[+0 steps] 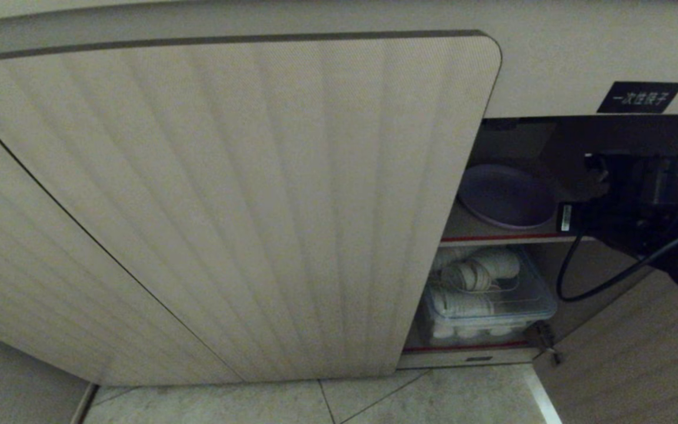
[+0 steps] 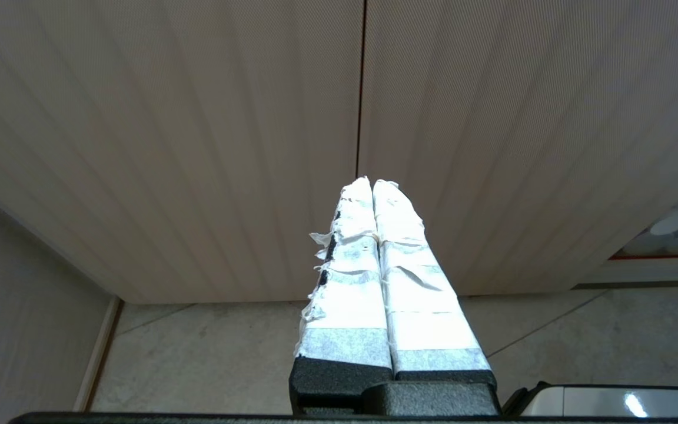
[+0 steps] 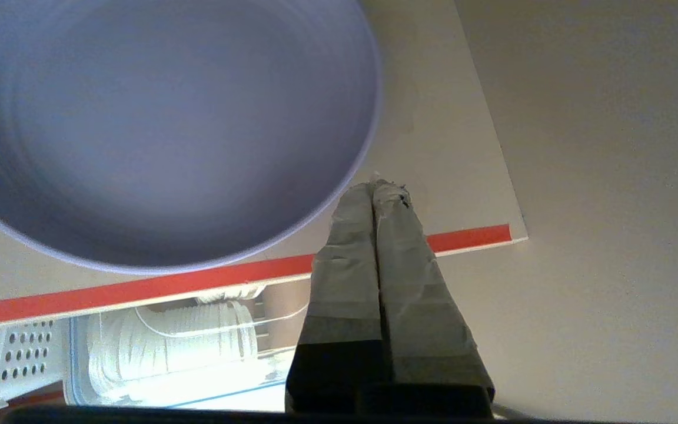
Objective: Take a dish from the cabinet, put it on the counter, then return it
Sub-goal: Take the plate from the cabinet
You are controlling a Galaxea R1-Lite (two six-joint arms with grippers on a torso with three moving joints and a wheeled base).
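My right hand (image 3: 377,187), fingers pressed together and empty, hovers beside the lavender dish (image 3: 156,123) lying on the cabinet shelf (image 3: 139,288); whether lifting out remains or everything is done, I cannot tell.

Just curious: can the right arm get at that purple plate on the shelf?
Probably yes: the plate lies uncovered on the shelf, right gripper beside its rim, door open there. Its shut fingers must open first.

Red-edged shelf (image 1: 495,238) bearing lavender dish (image 1: 507,196), lower shelf (image 1: 462,348) holding clear tub (image 1: 492,306)
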